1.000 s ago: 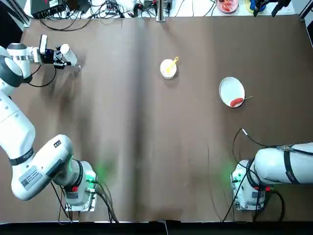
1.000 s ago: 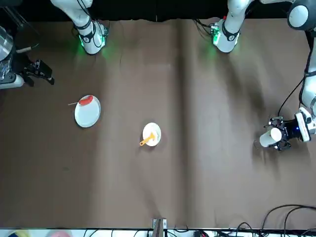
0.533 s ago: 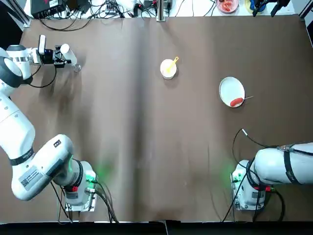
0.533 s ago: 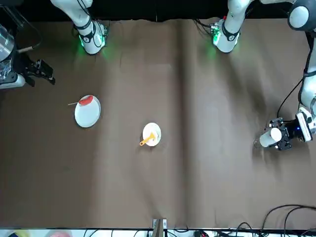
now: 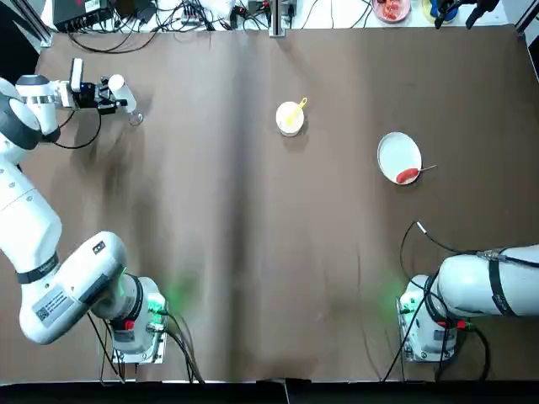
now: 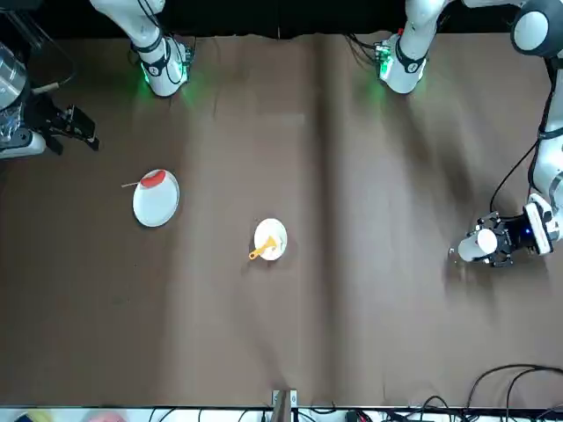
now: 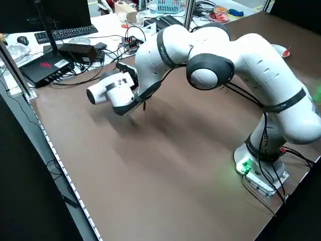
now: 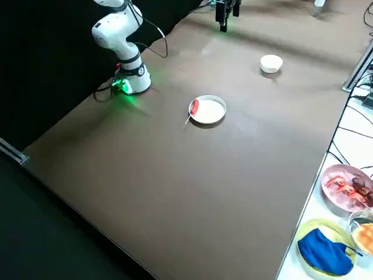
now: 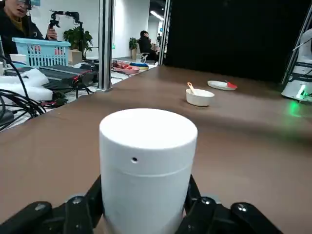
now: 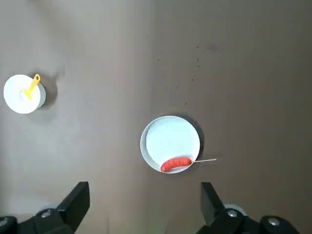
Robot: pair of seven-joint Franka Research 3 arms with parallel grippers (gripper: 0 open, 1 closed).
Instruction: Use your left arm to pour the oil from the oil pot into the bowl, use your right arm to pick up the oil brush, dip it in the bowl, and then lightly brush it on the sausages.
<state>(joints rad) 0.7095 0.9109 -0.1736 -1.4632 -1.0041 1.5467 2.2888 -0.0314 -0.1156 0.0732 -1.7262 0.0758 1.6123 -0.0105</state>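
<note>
My left gripper (image 5: 108,93) is at the table's far left, shut on the oil pot (image 5: 118,83), a pale cylinder with a white cap. That oil pot (image 9: 147,165) fills the left wrist view, a finger on either side. The white bowl (image 5: 290,119) stands mid-table near the far edge, with the yellow oil brush (image 5: 298,107) resting in it. To its right, the red sausage (image 5: 407,175) lies on the rim of a white plate (image 5: 396,151). My right gripper (image 6: 72,128) hangs open high over the table's right side, looking down on the plate (image 10: 170,139).
Cables and electronics (image 5: 126,13) line the far edge, with a metal post (image 5: 275,23) at its middle. Dishes of food (image 8: 348,185) sit on a side table beyond the far edge. People show in the room behind the left wrist view.
My left gripper has shifted a little with the oil pot in it. The right arm, bowl, brush and plate have not moved.
</note>
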